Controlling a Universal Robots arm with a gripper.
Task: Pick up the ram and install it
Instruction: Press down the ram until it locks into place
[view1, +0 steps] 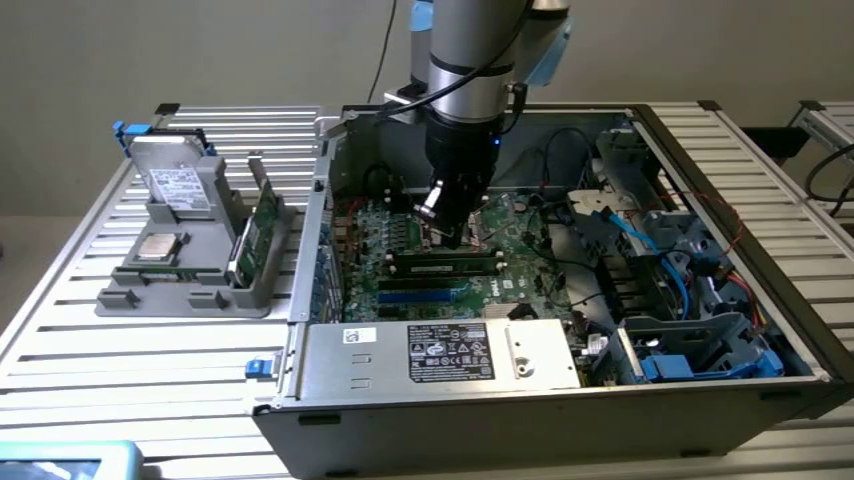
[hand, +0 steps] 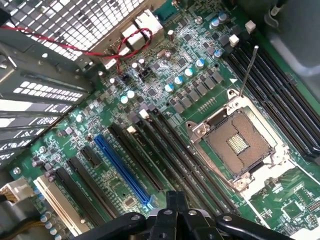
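Observation:
In the exterior view the ram (view1: 441, 268), a thin green stick with dark chips, lies along one of the motherboard's black slots (view1: 430, 285) inside the open computer case (view1: 534, 400). My gripper (view1: 451, 238) hangs just above and behind that stick, over the green motherboard (view1: 400, 235). Its fingers are shut, with nothing between them. In the wrist view the shut gripper (hand: 175, 199) points down at long black slots (hand: 172, 150) beside the open CPU socket (hand: 237, 142). I cannot pick out the ram among those slots there.
A grey parts tray (view1: 174, 290) on the exterior view's left holds a drive (view1: 176, 185), a chip and upright green cards (view1: 254, 235). Cables (view1: 627, 225), a drive cage (view1: 694, 350) and the power supply (view1: 441, 355) crowd the case. A blue slot (hand: 122, 170) lies nearby.

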